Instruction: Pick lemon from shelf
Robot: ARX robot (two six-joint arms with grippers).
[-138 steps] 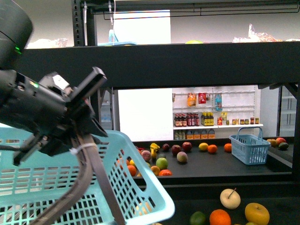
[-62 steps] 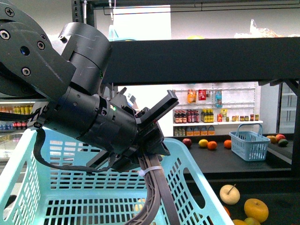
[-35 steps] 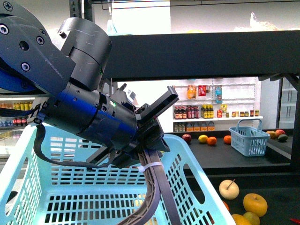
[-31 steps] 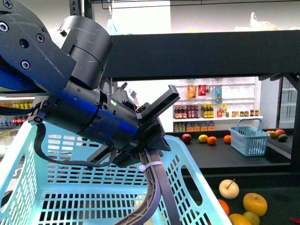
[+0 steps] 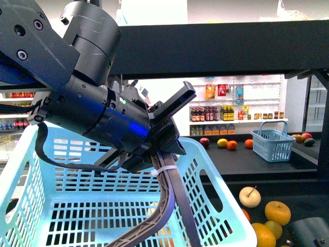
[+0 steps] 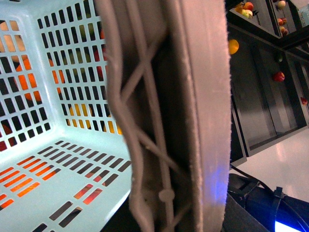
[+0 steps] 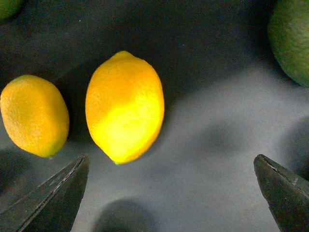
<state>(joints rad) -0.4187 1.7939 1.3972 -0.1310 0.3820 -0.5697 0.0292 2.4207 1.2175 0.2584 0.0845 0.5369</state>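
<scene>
With the left gripper (image 5: 167, 141) clamping the basket handle (image 6: 159, 96), the right gripper (image 7: 170, 162) is hanging wide open near the lemon (image 7: 124, 106) lying on the shelf (image 7: 212, 135), and a finger is risking wedging against the second yellow fruit (image 7: 35, 115) just beside the lemon, rolling it away.

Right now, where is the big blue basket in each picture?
Front: basket fills the lower left, before the shelf.
Left wrist: basket fills most of the picture, shelf beside it.
Right wrist: not in it; a lemon lies on the shelf.
Shared landmark: the dark shelf.
</scene>
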